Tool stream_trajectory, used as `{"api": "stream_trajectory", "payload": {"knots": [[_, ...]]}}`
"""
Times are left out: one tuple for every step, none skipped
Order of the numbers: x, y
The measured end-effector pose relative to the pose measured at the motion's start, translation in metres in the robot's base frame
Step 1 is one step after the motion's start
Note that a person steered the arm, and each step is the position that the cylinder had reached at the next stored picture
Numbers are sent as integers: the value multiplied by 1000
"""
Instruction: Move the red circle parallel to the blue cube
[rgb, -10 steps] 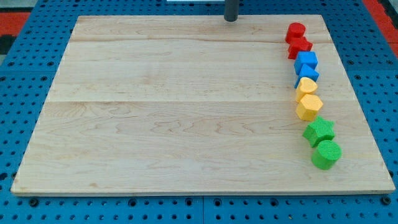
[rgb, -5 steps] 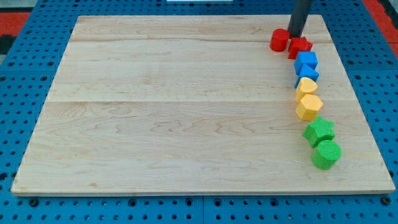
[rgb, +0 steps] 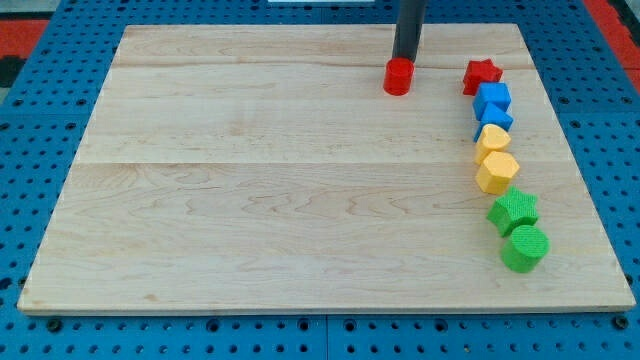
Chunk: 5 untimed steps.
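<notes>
You are looking down at a pale wooden board (rgb: 300, 180) resting on a blue pegboard table (rgb: 40, 150). Moving from the view's left, most of the board is bare wood. Past the middle, near the view's top, sits the red circle (rgb: 398, 76), a short cylinder, well apart from every other block. My tip (rgb: 404, 60) meets its top-right edge, apparently touching, though the rod hides the contact; that placement suits a push toward the view's bottom-left. There is no pincer on this arm, only the rod, so nothing is held.

Farther right, a column of blocks runs down the board's right side: a red star (rgb: 482, 75) at the top, then the blue cube (rgb: 493, 98) with a second blue block (rgb: 494, 119) just below it, a yellow block (rgb: 493, 138), a yellow hexagon (rgb: 497, 172), a green star-like block (rgb: 514, 211) and a green cylinder (rgb: 525, 247). There are no containers here.

The red circle sits a little higher in the view than the blue cube, so lining them up likely needs a short downward nudge.
</notes>
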<state>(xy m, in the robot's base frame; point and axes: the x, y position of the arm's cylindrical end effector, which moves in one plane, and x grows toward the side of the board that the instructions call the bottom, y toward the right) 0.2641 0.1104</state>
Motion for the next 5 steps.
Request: {"api": "stream_trajectory", "payload": {"knots": [[4, 5], [8, 20], [21, 6], [31, -34], [60, -67]]}}
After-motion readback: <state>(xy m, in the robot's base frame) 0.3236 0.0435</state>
